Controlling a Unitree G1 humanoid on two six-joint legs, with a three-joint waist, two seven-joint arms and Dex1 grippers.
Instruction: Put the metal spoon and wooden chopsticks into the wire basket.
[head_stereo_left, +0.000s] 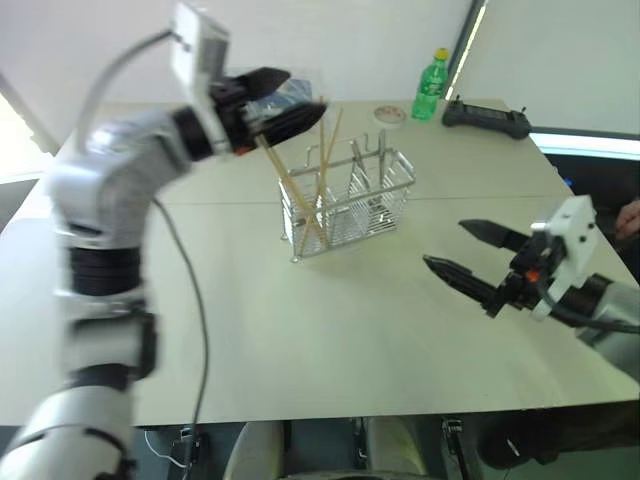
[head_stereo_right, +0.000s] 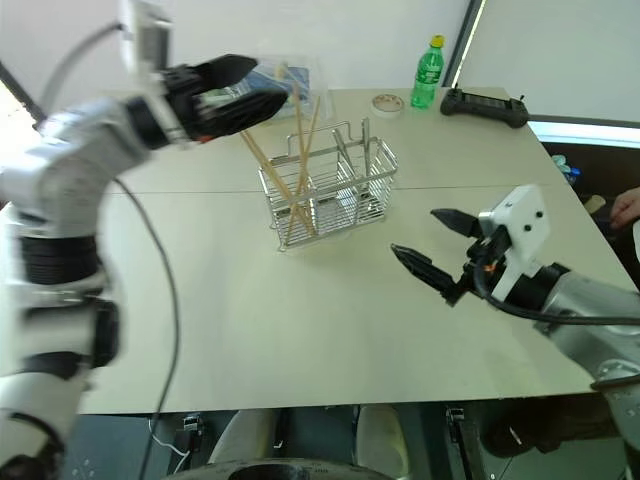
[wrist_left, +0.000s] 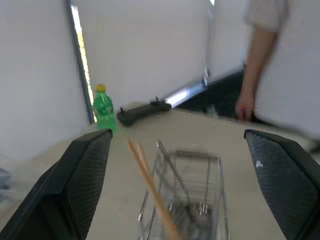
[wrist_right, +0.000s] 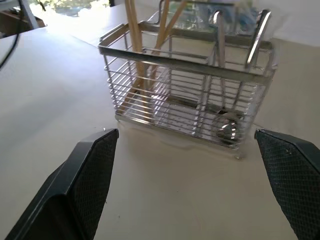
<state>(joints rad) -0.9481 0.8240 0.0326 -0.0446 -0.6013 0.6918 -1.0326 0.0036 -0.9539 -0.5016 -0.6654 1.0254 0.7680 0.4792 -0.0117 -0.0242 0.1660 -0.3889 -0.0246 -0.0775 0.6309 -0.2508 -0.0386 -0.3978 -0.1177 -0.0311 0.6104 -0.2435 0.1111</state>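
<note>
Looks all but finished. Wooden chopsticks (head_stereo_left: 305, 190) leaning inside the wire basket (head_stereo_left: 345, 205) on the worktop (head_stereo_left: 300, 330); metal spoon (wrist_right: 227, 127) standing in a neighbouring compartment. Left end effector (head_stereo_left: 268, 103) wide open, empty, beside the stick tops. Right end effector (head_stereo_left: 462, 252) wide open, empty, well clear.

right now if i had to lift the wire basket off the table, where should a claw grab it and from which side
Probably the wire loop handle on top of the wire basket, taken from straight above. It stands upright along the back long side, proud of the rim, so fingers can close across it. Come down on the spoon's end: the wooden chopsticks lean out over the other end. The metal spoon stands upright, its handle above the rim.
</note>
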